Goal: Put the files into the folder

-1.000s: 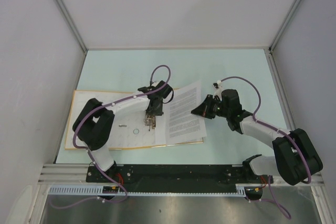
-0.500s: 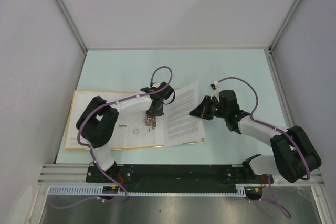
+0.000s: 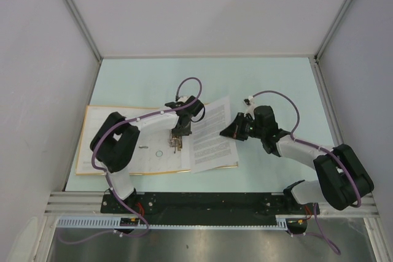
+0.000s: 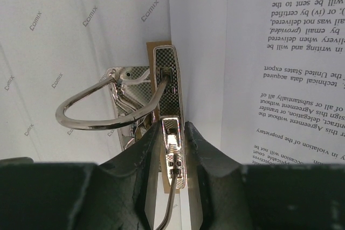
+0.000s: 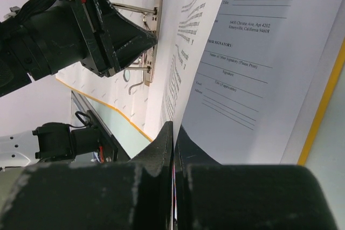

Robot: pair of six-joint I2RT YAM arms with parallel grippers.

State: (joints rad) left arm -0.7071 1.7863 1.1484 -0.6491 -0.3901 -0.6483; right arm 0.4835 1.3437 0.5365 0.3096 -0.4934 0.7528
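Bright, even overhead light; shadows on the tabletop (image 3: 270, 78) are faint. The ring clip (image 4: 124, 79) glares; the near foreground of both wrist views is blurred.

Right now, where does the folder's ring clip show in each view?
Top external: ring clip left of centre, on the open folder.
Left wrist: centre, its lever between the left jaws.
Right wrist: upper left.
Shared landmark: the files, immediately right of the clip in each picture.
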